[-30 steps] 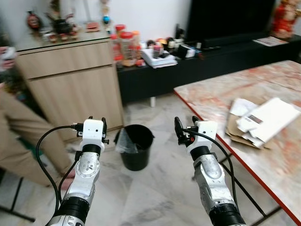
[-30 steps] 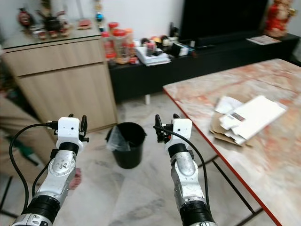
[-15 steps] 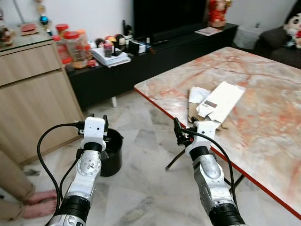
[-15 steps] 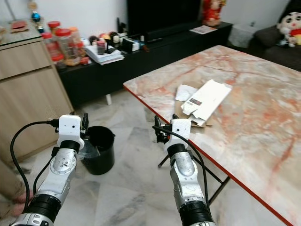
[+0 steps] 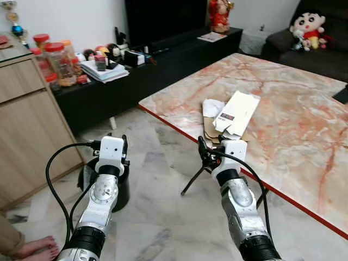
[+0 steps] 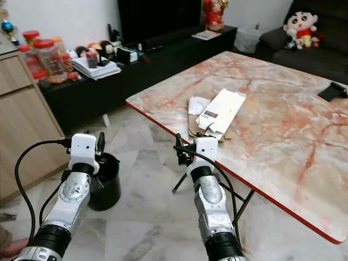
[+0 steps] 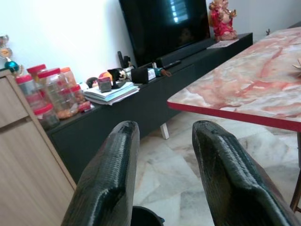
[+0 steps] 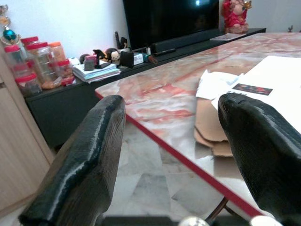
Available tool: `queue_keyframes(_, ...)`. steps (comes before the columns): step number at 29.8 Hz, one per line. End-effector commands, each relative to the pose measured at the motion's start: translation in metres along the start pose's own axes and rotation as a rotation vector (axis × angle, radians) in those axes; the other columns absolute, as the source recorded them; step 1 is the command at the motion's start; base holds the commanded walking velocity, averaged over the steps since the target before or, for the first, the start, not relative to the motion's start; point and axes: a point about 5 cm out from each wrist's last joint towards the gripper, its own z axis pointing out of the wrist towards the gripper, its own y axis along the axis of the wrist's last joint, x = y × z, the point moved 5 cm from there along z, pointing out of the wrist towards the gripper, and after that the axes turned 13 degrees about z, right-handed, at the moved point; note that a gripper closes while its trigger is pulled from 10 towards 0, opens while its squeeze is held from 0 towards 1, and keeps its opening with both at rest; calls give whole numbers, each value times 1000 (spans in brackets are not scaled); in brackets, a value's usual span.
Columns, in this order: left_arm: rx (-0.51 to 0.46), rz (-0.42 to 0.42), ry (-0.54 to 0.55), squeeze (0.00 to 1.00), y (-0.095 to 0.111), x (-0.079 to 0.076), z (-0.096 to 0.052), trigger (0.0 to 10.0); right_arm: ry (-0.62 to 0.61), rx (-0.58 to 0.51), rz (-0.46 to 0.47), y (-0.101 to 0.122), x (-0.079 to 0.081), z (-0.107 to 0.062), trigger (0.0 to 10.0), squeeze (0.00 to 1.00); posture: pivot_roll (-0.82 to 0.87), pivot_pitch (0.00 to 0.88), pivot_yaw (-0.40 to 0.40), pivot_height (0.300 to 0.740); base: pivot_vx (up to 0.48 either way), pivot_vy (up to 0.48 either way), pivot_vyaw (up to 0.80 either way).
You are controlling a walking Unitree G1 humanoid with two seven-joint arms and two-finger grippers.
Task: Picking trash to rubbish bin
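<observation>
Right gripper (image 5: 209, 152): raised at chest height, fingers spread wide with nothing between them, as the right wrist view confirms. Stands just off the red-edged near rim of the marble table (image 5: 304, 125).

Trash, item one: white printed packet (image 5: 236, 112), lying flat on the table at about 1 o'clock from the right gripper, near but apart. Long axis runs from the near table edge away toward 1 o'clock, roughly in line with the gripper's reach.

Trash, item two: brown cardboard scraps (image 5: 211, 129) under the packet's near end, closest of the pile to the fingers.

Trash, item three: crumpled white paper (image 5: 212, 106), touching the packet on its 9 o'clock side.

Left gripper (image 5: 111, 142): raised likewise, fingers parted and empty. The pile lies at about 2 o'clock from it, well apart, across the right arm's line.

Rubbish bin (image 6: 106, 184): black, on the tiled floor directly beneath the left gripper, partly hidden by that arm.

Judgement: the right arm is the nearer to the trash; the left is the nearer to the bin.
</observation>
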Motion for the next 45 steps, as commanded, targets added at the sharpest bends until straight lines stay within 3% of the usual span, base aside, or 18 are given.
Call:
queue_keyframes(1,-11,-1,7,0,6,1,3,10000,1,-11,-1,5,1,2,10000,0,146,0,0,740,0,0,-800)
queue_keyframes(31,-26,-25,-8,0,10,2,4,10000,-1,-12,10,7,0,2,10000,0,148,0,-5,740,0,0,-800)
queue_keyframes(45,-7,-74,-6,0,8,2,2,10000,5,1,12,4,1,1,10000,0,155,0,-12,740,0,21,0)
